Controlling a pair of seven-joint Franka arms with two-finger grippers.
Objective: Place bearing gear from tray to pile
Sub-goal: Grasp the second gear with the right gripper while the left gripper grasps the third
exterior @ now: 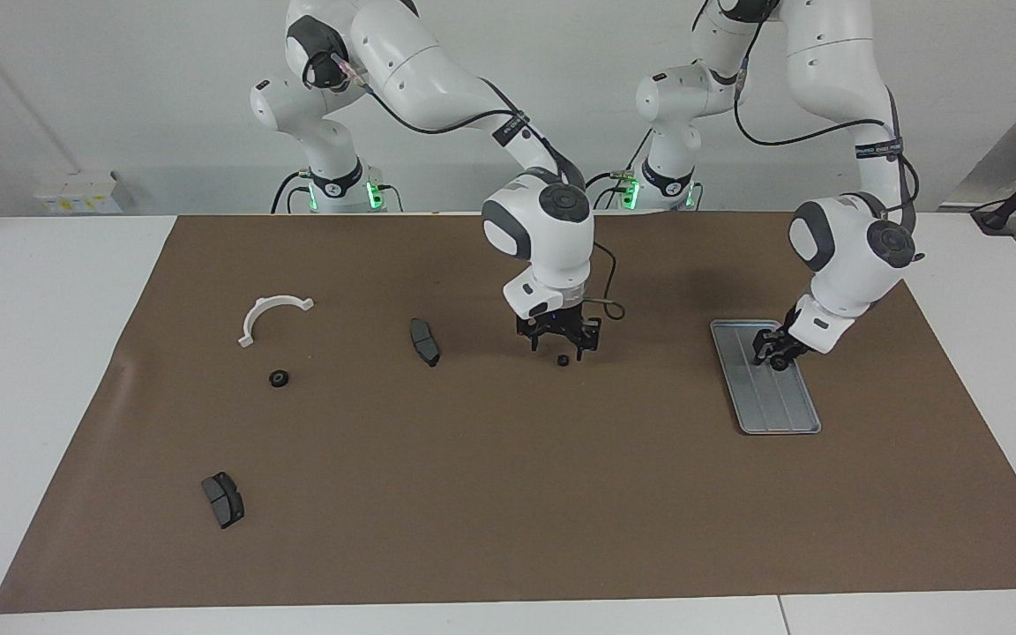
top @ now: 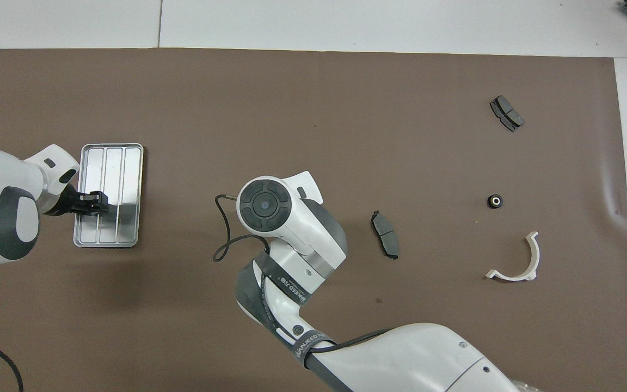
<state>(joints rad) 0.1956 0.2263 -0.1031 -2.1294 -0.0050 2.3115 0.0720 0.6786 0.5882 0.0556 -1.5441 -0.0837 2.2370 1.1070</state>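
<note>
The silver-grey tray [exterior: 781, 413] lies on the mat toward the left arm's end; it also shows in the overhead view [top: 124, 158]. My left gripper [exterior: 773, 354] is low over the tray, closing on a small black bearing gear [exterior: 778, 362]. My right gripper [exterior: 562, 344] is open, low over a second bearing gear [exterior: 564, 359] on the mat mid-table, its fingers on either side. The pile has a white half-ring bracket [exterior: 272, 315], two dark brake pads [exterior: 425, 341] [exterior: 223, 499] and a third bearing gear [exterior: 279, 379].
A brown mat [exterior: 508, 511] covers the white table. A black cable loop [top: 222, 239] hangs from the right wrist. In the overhead view the right wrist hides its gripper and the mid-table gear.
</note>
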